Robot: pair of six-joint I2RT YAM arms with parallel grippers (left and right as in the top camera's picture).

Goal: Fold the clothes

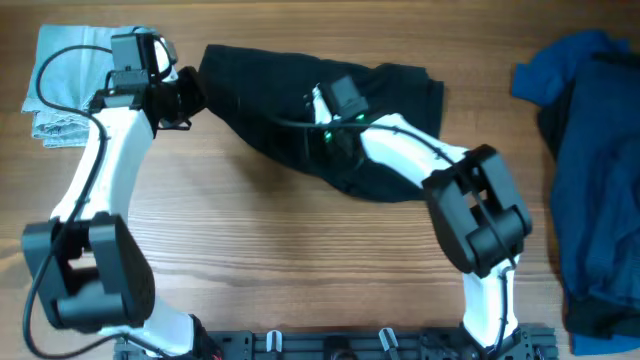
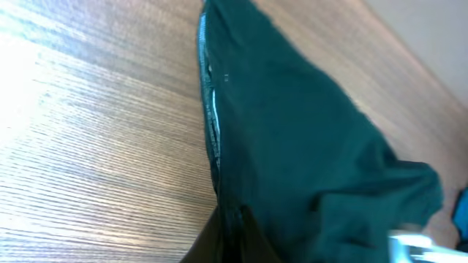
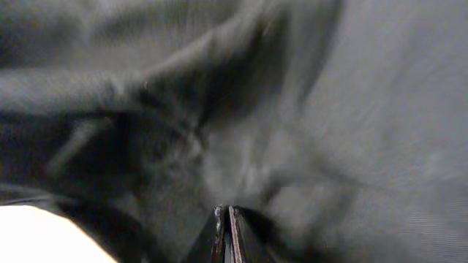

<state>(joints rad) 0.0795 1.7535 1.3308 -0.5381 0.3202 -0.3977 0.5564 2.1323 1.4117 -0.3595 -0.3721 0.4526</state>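
Black garment (image 1: 270, 85): found spread across far middle of wood surface (image 1: 300, 250). Clamped at its left hem by left pincer (image 1: 190, 97), tips together on the pale edge band. Pinched mid-body by right pincer (image 3: 225, 230), shut on bunched cloth.

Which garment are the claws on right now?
The black one mid-table. The pale folded piece lies far left and the blue pile far right.
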